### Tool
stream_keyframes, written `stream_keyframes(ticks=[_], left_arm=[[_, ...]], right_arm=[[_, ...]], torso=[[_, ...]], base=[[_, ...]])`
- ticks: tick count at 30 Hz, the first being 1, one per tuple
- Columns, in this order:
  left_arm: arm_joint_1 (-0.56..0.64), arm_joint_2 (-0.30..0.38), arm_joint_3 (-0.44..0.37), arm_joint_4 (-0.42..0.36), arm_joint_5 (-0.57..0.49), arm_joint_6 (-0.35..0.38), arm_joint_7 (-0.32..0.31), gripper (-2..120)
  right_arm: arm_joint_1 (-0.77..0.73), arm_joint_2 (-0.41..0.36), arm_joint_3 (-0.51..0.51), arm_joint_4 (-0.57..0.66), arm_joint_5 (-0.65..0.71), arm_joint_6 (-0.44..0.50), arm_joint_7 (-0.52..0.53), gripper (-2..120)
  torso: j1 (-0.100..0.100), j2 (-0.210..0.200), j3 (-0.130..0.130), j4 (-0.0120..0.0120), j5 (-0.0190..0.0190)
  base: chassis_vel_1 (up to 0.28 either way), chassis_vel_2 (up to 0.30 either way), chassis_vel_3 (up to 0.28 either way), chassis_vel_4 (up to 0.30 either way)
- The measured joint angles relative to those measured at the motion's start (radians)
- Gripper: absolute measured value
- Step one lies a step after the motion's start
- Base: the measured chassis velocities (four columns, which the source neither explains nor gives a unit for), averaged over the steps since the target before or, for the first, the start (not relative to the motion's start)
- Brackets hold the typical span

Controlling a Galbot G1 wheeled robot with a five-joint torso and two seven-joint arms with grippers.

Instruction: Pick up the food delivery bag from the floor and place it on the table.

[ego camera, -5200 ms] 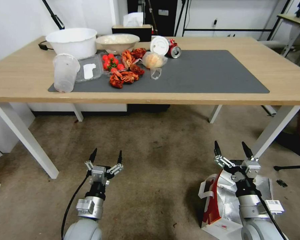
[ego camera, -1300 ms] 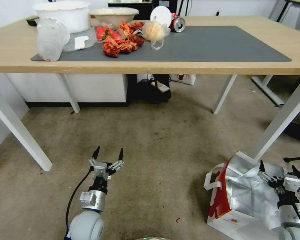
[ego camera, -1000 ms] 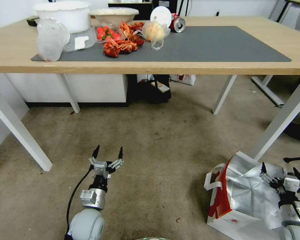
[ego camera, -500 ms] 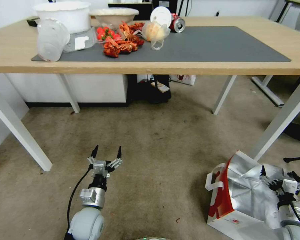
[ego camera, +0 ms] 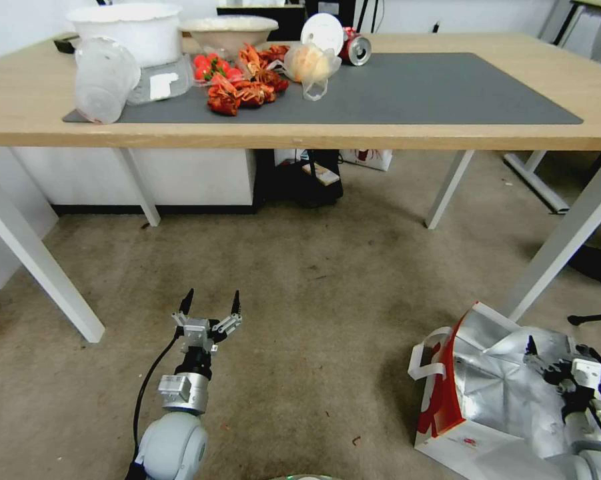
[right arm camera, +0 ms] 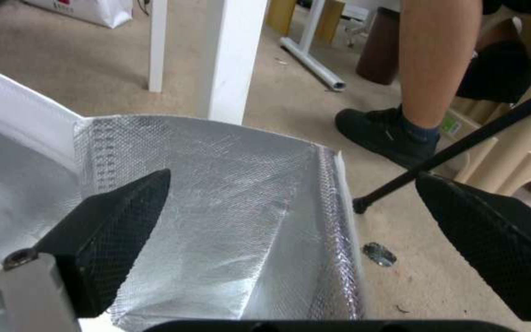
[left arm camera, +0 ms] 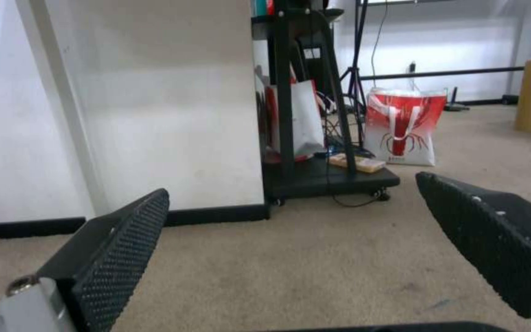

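The right pincer (ego camera: 562,352) has sunk lower, spread wide astride the foil rim of the food delivery bag (ego camera: 493,393) on the floor (ego camera: 313,320); left pincer (ego camera: 209,301) hovers open; worktop (ego camera: 447,137) beyond

No readable text in any view. The food delivery bag (ego camera: 487,393) carries a small round red logo low on its white face, lettering too small to make out; the red-and-white bag (left arm camera: 405,127) standing on the floor in the left wrist view has a red crayfish drawing with a line of tiny unreadable print below it. The white label (ego camera: 159,85) on the clear lid on the table (ego camera: 447,137) shows no legible print, and the red can (ego camera: 356,47) lying there shows no brand.
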Motion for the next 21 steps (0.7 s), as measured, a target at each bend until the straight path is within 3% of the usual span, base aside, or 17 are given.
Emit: stream_keyframes(ticks=[10, 21], left_arm=[[0.006, 0.002, -0.004, -0.007, -0.001, -0.003, -0.004, 100], [0.019, -0.001, -0.011, -0.015, -0.001, -0.008, -0.008, 100]], right_arm=[[0.01, -0.016, 0.003, -0.016, 0.008, -0.036, -0.019, 77], [0.009, -0.023, 0.001, -0.045, 0.03, -0.033, -0.032, 34]], torso=[[0.0, 0.0, 0.0, 0.0, 0.0], [0.0, 0.0, 0.0, -0.0001, 0.0]], base=[[0.0, 0.0, 0.0, 0.0], [0.0, 0.0, 0.0, 0.0]])
